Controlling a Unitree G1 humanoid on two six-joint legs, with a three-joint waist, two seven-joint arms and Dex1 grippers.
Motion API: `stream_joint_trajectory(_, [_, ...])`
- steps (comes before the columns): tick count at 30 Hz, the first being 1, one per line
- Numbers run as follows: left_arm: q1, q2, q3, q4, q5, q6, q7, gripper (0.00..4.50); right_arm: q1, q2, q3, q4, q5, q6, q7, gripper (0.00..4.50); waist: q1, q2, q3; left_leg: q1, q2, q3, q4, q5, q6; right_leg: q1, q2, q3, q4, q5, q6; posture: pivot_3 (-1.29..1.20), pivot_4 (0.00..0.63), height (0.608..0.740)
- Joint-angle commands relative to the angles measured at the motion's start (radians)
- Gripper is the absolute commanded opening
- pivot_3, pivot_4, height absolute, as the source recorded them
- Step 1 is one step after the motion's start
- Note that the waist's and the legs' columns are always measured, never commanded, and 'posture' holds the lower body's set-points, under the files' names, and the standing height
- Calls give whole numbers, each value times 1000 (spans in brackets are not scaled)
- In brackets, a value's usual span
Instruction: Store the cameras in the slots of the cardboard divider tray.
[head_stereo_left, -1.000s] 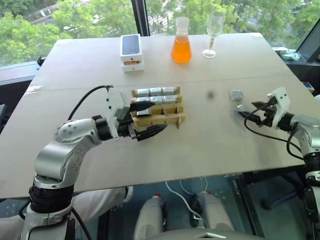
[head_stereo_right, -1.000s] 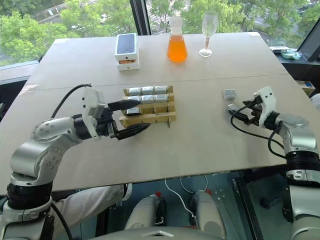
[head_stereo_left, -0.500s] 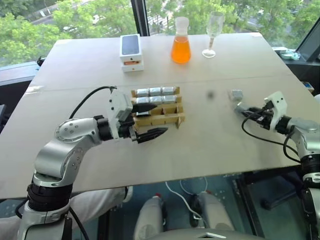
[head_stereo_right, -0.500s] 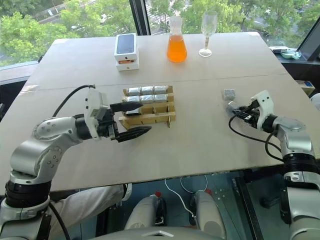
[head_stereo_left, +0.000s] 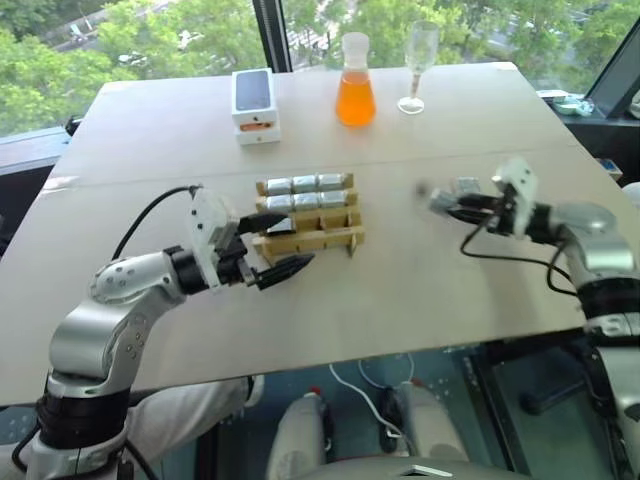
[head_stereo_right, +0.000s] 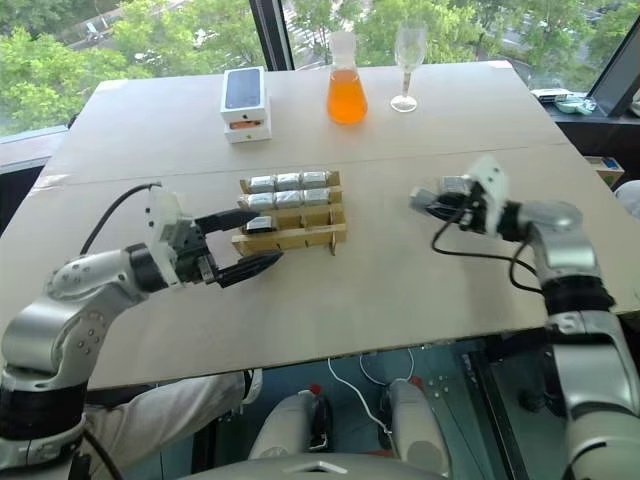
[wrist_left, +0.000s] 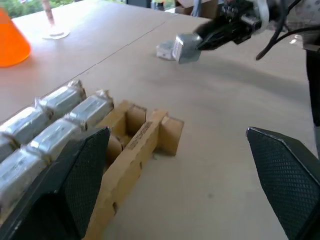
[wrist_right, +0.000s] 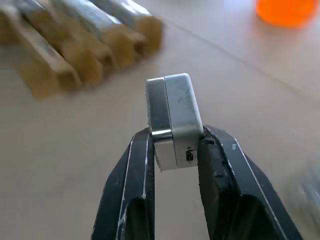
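Your right end effector (wrist_right: 175, 145) is clamped on one camera (wrist_right: 172, 117), held above the worktop (head_stereo_left: 400, 270) with the cardboard divider tray (head_stereo_left: 310, 225) ahead of it. Back tray rows look filled; front slots empty except the leftmost. Left end effector (head_stereo_left: 265, 245) gapes wide beside tray.

Left gripper (wrist_left: 180, 185) fingers stand wide apart, one against the cardboard tray (wrist_left: 135, 150). Foil-wrapped cameras (wrist_left: 60, 127) fill the tray's far rows; the near slots lie open except the leftmost. Beyond, the right gripper (wrist_left: 200, 42) grips a grey camera (wrist_left: 184, 48) above the table (wrist_left: 210, 150). Another block (wrist_left: 165, 50) sits just behind. Orange flask (wrist_left: 12, 42) beyond the tray.
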Motion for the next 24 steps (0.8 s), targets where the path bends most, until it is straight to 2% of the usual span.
stream_joint_trajectory(1, [70, -10, 65, -109, -18, -4, 66, 4500, -103, 75, 46, 45, -23, -110, 66, 670, 6, 0, 0, 0, 0, -1, 0, 0, 0, 0, 0, -1, 0, 0, 0, 0, 150, 740])
stream_joint_trajectory(10, [275, -94, 166, -282, -51, 7, 239, 4500, -273, 275, 125, 264, -91, -268, 150, 670, 31, 0, 0, -3, -3, -3, 0, 0, 0, 0, -6, -5, -2, 0, -1, 0, 150, 740])
stream_joint_trajectory(14, [357, -146, 195, -349, -59, -1, 306, 4500, -323, 350, 135, 389, -141, -337, 107, 670, 24, 1, 0, -3, -3, -3, 0, 0, 0, 1, -7, -5, -1, 0, -1, 0, 150, 740])
stream_joint_trajectory(24, [381, -140, 208, -350, -68, -17, 333, 4500, -379, 428, 138, 578, -246, -444, -3, 670, 24, 1, 0, -3, -3, -4, 0, 0, 0, 0, -7, -6, -1, 0, -2, 0, 150, 740])
